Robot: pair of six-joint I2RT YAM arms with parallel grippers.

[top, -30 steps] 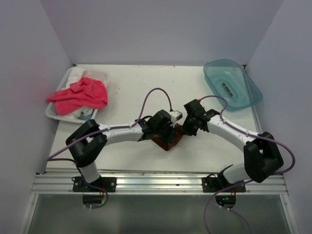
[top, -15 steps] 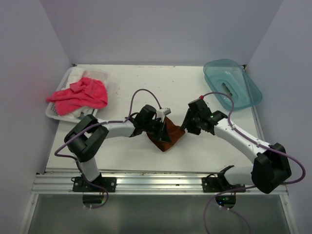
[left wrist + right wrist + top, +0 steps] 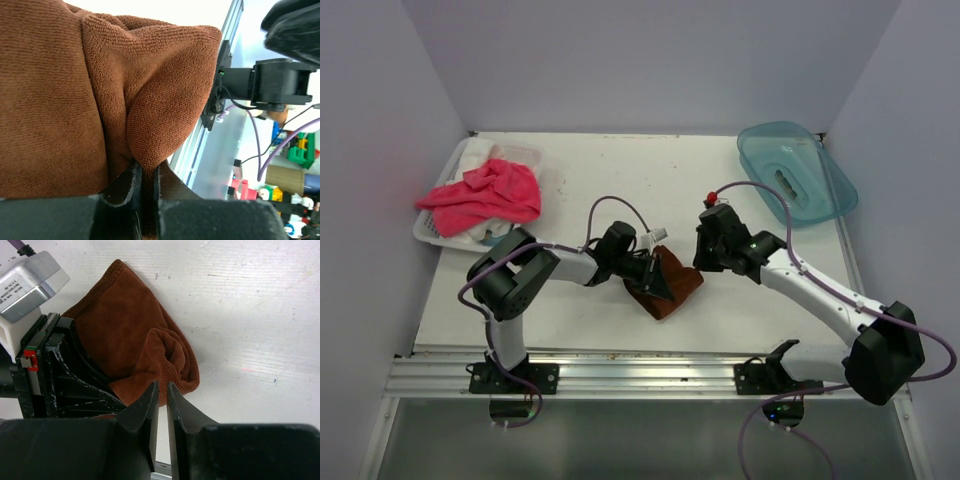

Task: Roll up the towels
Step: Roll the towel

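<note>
The rust-brown towel (image 3: pixel 672 290) lies crumpled on the white table between the two arms. My left gripper (image 3: pixel 654 273) is shut on a fold of it; in the left wrist view the cloth (image 3: pixel 75 100) is pinched between the jaws (image 3: pixel 145 172). My right gripper (image 3: pixel 702 262) hovers just above the towel's right edge, its jaws almost together with nothing between them (image 3: pixel 162 387). The right wrist view shows the towel (image 3: pixel 125 330) bunched, with the left gripper (image 3: pixel 65 375) on it. The pink-red towel (image 3: pixel 485 193) is draped over a white basket at the back left.
The white basket (image 3: pixel 432 232) stands at the table's left edge with white cloths under the pink towel. A teal plastic tub (image 3: pixel 795 172) sits at the back right. An aluminium rail (image 3: pixel 640 372) runs along the near edge. Walls close in on three sides.
The left gripper has stayed almost in place with the brown towel still in it. The right gripper has come off the towel and risen slightly.
</note>
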